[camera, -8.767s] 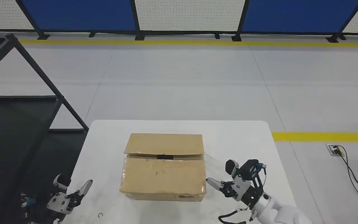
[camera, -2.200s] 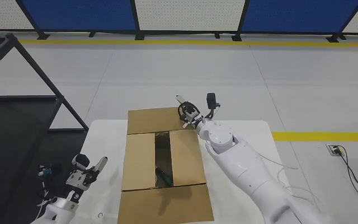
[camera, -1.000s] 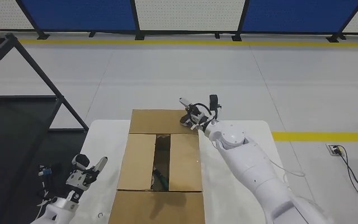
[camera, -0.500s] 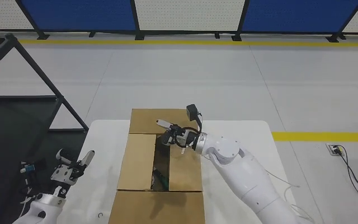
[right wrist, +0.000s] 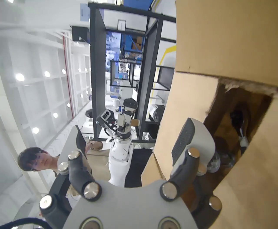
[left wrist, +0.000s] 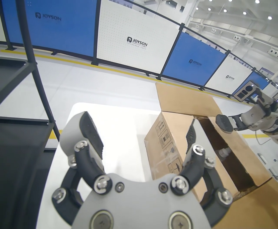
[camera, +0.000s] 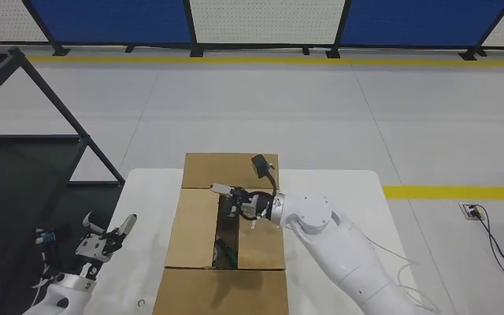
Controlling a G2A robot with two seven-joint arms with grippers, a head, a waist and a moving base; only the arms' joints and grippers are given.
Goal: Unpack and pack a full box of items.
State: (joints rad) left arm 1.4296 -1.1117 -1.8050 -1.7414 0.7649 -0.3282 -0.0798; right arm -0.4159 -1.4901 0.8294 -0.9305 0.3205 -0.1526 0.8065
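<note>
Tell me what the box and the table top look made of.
The box: brown corrugated cardboard, matt; its torn flap edge looks ragged and fibrous. The table: smooth white top with a faint sheen, perhaps laminate or painted board; the look leaves that open.

Floor: pale grey floor; yellow line along the far side; second yellow stripe at the right
Walls: blue panels and white pegboard panels, black-framed
Furniture: black metal rack at the left; white table
Light: ceiling spots
</note>
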